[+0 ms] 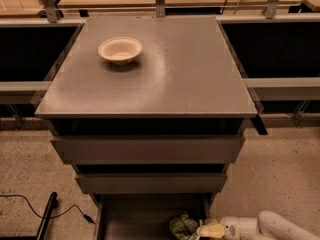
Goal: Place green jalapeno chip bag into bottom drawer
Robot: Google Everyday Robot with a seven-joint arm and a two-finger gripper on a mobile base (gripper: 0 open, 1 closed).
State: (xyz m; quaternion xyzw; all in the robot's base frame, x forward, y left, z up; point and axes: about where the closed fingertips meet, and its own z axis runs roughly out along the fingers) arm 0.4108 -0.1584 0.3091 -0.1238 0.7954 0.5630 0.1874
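Observation:
The green jalapeno chip bag (181,226) is a crumpled green bag inside the bottom drawer (135,218), at its right front part. The bottom drawer is pulled open below the two wider grey drawers. My gripper (204,230) reaches in from the lower right with its pale fingers open at the right end of the bag. The white arm (272,227) runs off the right bottom edge. The bag's lower part is cut off by the picture's edge.
A cream bowl (120,50) stands on the grey cabinet top (165,79) at the back left. Two grey drawers (150,150) sit above the open one. A black cable and bar (47,215) lie on the speckled floor at left. Dark bins flank the cabinet.

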